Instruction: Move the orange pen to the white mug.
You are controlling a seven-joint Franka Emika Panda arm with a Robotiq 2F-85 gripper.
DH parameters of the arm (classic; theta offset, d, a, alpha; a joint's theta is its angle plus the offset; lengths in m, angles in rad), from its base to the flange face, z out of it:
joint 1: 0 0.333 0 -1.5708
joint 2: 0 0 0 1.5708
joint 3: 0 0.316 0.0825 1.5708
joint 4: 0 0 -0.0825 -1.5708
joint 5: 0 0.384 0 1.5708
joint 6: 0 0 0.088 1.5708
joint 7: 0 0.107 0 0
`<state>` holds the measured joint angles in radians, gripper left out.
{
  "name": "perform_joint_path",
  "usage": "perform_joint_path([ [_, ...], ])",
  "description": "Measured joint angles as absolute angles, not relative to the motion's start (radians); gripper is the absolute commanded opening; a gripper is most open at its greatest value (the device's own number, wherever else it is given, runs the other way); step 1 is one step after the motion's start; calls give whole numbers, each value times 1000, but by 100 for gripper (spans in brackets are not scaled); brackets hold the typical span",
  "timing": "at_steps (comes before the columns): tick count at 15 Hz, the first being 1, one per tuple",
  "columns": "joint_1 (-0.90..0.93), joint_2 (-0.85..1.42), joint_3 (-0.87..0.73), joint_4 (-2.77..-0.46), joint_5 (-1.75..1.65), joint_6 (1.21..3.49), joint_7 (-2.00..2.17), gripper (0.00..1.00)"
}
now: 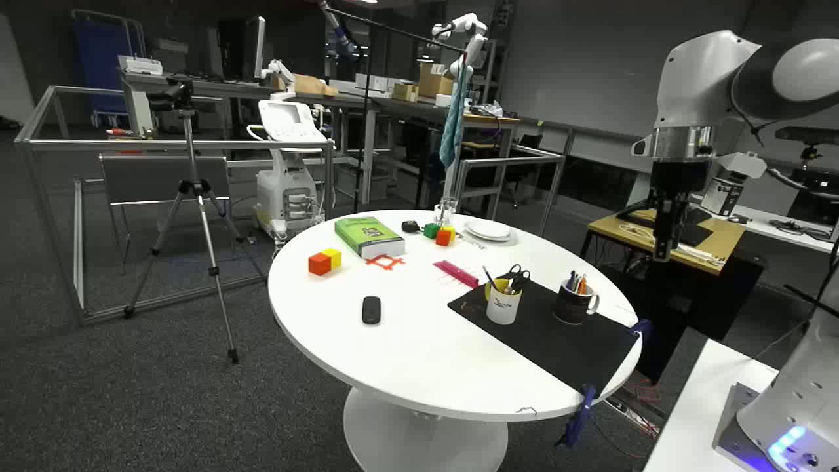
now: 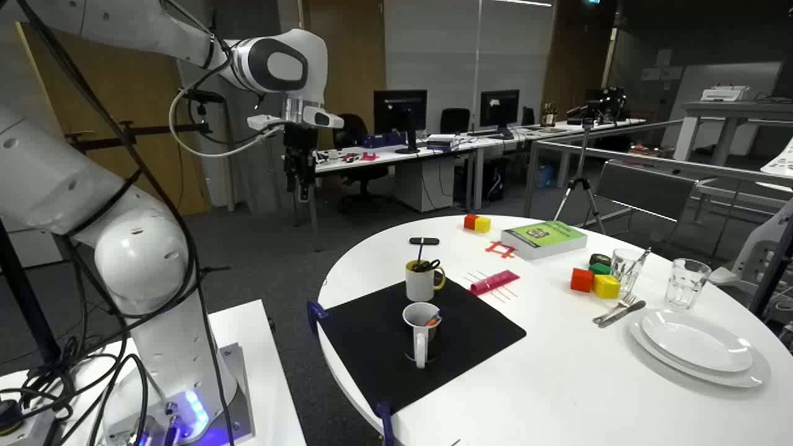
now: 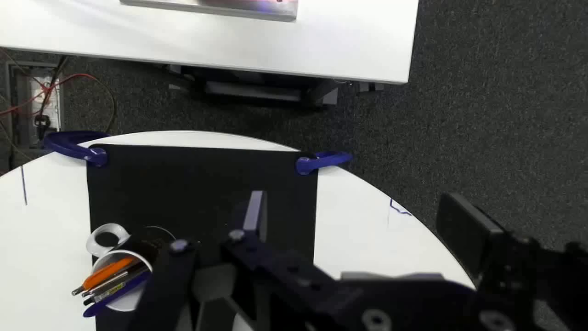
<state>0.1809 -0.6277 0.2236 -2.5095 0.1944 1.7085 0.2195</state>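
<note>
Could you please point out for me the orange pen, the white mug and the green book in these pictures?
Orange pen [image 3: 109, 272]: wrist view, on its orange barrel.
White mug [image 1: 503, 309]: an exterior view, on its outer wall.
Green book [image 1: 368, 232]: an exterior view, on its upward-facing cover.

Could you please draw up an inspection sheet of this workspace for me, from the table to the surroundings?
Surface: round white table; black mat with blue clamps at two corners.
Job's things: orange pen in the dark mug with other pens; white mug on the same mat, holding scissors among other things.
Clutter: green book, coloured cubes, plates, drinking glasses and a knife on the table.
Gripper: jaws apart, nothing held, hanging above table height.
Cables: white cable loops beside the arm; red cables show below table height.
Surroundings: tripod, chair and monitors in the room.
</note>
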Motion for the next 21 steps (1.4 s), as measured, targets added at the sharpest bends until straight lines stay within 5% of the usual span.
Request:
perform_joint_path([
  [21, 125, -567, 198, -2509, 174, 1900, 219, 100],
])
